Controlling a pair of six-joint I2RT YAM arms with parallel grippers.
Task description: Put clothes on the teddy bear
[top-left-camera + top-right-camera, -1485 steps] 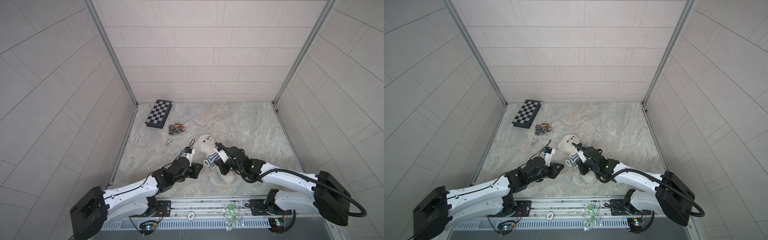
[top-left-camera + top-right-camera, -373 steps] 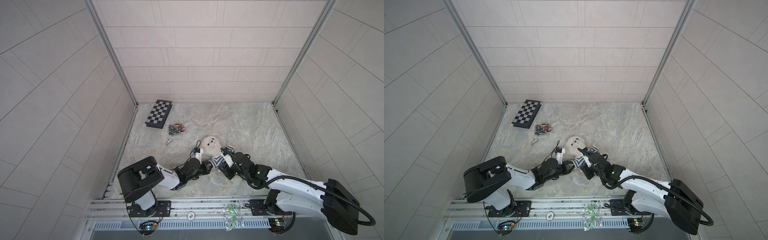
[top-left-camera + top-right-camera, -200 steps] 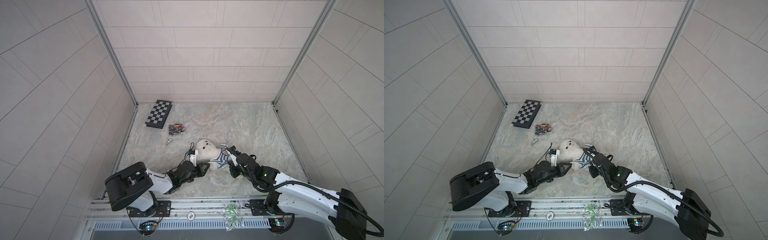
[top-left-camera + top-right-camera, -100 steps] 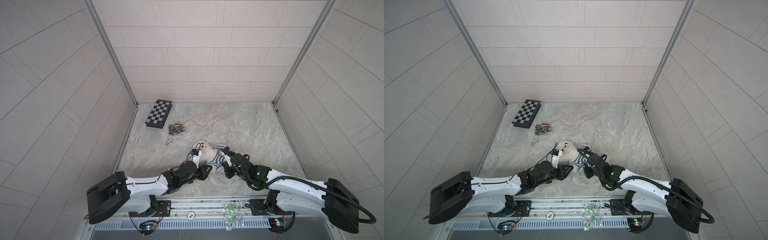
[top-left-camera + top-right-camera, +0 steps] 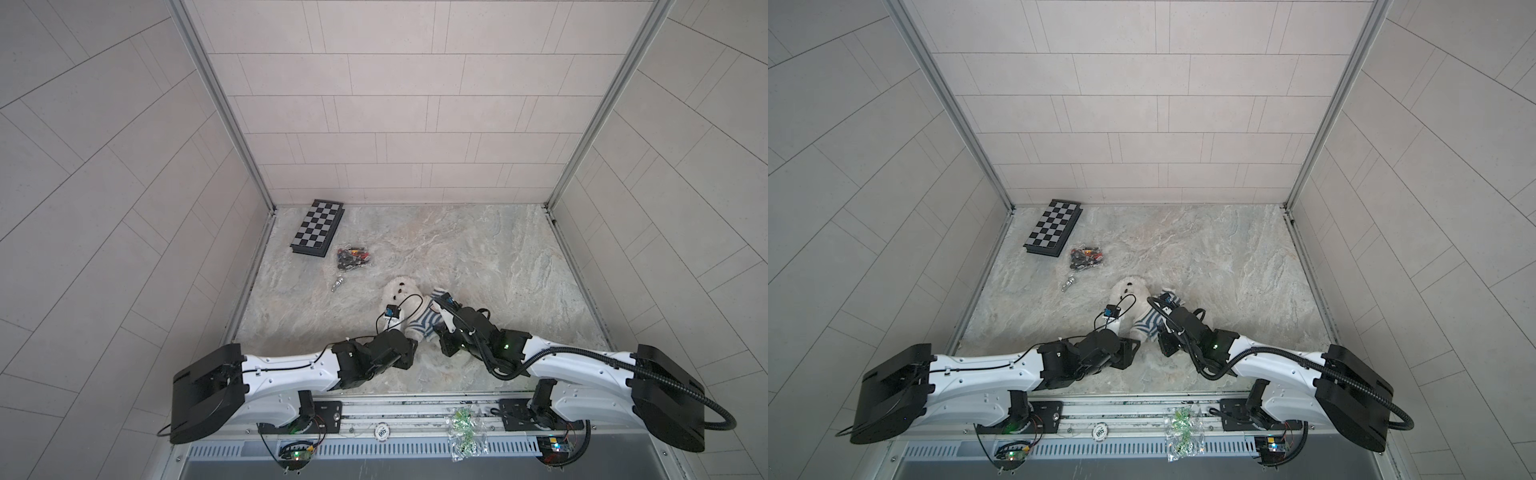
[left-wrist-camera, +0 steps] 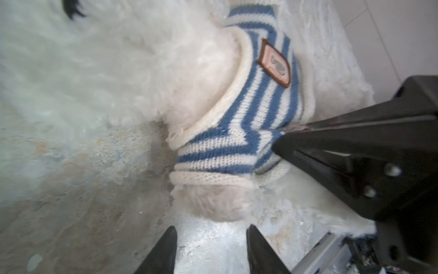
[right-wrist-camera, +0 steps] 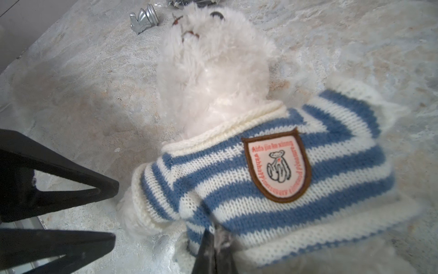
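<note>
We see the teddy bear (image 5: 400, 291) lying on its back on the marbled surface (image 5: 478, 249), head toward the far wall, between our two arms in both top views. A blue-and-white striped sweater (image 7: 237, 189) with a shield badge (image 7: 277, 166) covers its chest and one arm.

Our left hand (image 6: 211, 244) is released. Its fingers (image 6: 170, 249) stand apart with nothing between them, just short of the fluffy paw (image 6: 213, 204) that pokes out of the sleeve cuff, and they do not touch it. Our right hand (image 7: 214, 237) is clenched on the sweater's lower hem, and knit bunches between its tips at the bear's belly side.

A folded chessboard (image 5: 318, 228) lies well apart near the far left corner, and a silver chess piece (image 7: 143, 20) lies near the bear's head.
</note>
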